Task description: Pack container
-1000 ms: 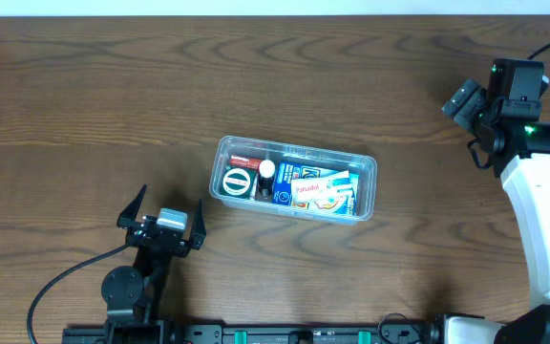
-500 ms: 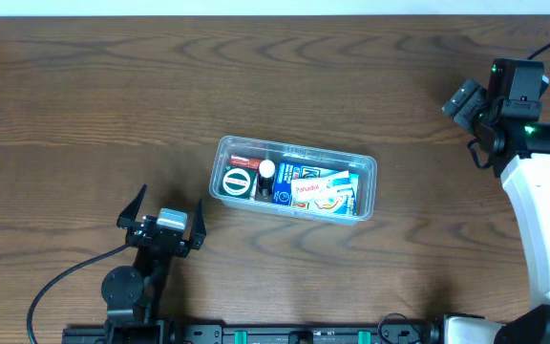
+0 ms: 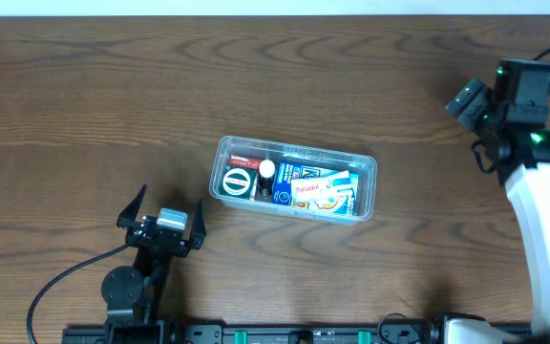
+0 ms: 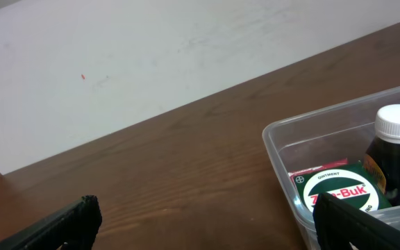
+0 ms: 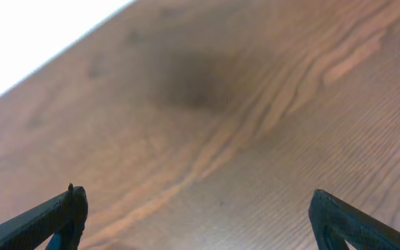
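The container point(image 3: 299, 149), a clear shallow tub, sits mid-table and holds a green box, a dark bottle with a white cap point(image 3: 267, 172), a small red box point(image 3: 243, 161) and a blue printed carton point(image 3: 318, 188). My left gripper point(image 3: 172, 196) stands open below and left of it, apart from it. The left wrist view shows the container's near corner point(image 4: 276, 139), the green box and the bottle point(image 4: 394, 149) just past the open left gripper point(image 4: 203, 229). My right gripper point(image 3: 466, 98) hangs at the far right. In its wrist view the right gripper point(image 5: 200, 222) is open over bare wood.
The table's far edge point(image 3: 275, 11) meets a white surface. A black cable point(image 3: 60, 287) loops from the left arm's base near the front edge. The right arm's white link point(image 3: 542, 210) runs down the right side.
The right arm has shifted slightly to the right. The left arm and the container have not moved.
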